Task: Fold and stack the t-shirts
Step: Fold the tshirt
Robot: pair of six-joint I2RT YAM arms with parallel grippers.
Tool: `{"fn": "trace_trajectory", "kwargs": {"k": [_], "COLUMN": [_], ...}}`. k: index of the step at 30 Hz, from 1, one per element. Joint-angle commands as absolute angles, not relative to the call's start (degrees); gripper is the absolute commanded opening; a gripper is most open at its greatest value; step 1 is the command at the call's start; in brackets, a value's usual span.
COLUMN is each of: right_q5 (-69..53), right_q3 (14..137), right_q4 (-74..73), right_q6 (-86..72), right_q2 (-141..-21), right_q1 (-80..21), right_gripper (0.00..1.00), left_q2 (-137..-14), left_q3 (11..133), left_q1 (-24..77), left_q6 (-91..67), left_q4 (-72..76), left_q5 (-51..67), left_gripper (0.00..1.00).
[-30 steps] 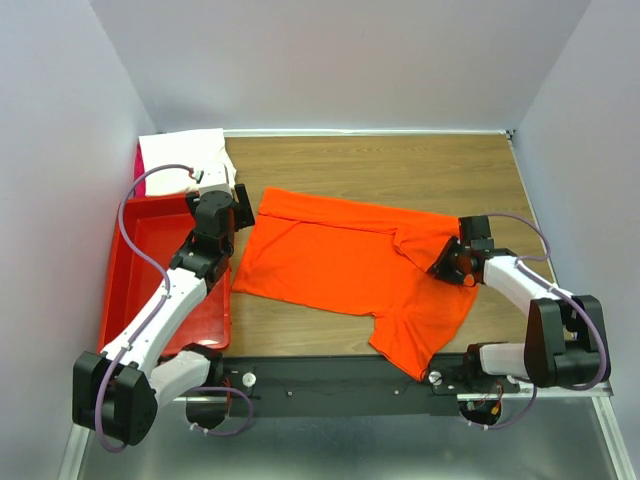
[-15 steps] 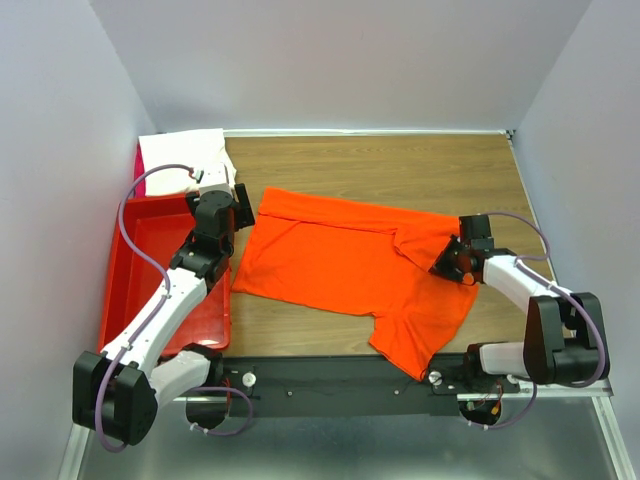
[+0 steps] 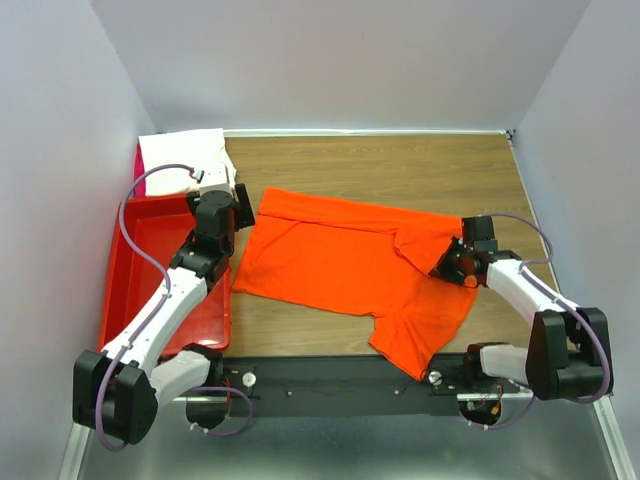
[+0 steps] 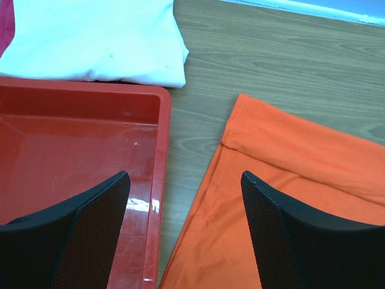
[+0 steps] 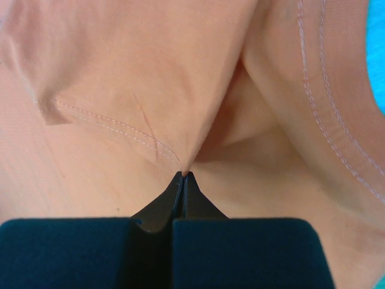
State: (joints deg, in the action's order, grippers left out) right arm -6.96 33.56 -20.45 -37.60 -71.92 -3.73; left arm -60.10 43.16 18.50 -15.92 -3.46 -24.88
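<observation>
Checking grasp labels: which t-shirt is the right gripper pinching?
The orange-red t-shirt, spread out: the right gripper is shut on its cloth. The white t-shirt lies far left, untouched.

The orange shirt [image 3: 330, 255] is matt cloth (stitched hems); the bin [image 4: 78, 138] glossy red plastic; the table [image 4: 289, 54] grained wood.

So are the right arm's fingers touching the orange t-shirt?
Touching. The right wrist view shows the right fingers closed, with a fold of the orange t-shirt pinched at their tips.

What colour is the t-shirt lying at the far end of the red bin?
White. The t-shirt shows best in the left wrist view, just past the bin.
</observation>
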Motion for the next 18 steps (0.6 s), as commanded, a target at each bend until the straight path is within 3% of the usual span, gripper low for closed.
{"fn": "trace_trajectory", "kwargs": {"k": [1,18], "right_q5": [-5.7,-4.2], "right_q3": [33.3,33.3], "right_q4": [-24.8,-27.3], "right_q6": [-36.8,-34.8], "right_q2": [-69.4,-71.9], "right_q1": [-3.4,-3.3], "right_gripper": [0.01,0.07], "left_q2": [-60.3,-61.3], "left_q3": [43.1,43.2], "left_q1": [18.5,18.5], "left_q6": [-15.5,-15.1], "left_q4": [-2.3,-2.5], "left_q5": [-24.5,-24.3], "left_gripper": [0.82,0.82]}}
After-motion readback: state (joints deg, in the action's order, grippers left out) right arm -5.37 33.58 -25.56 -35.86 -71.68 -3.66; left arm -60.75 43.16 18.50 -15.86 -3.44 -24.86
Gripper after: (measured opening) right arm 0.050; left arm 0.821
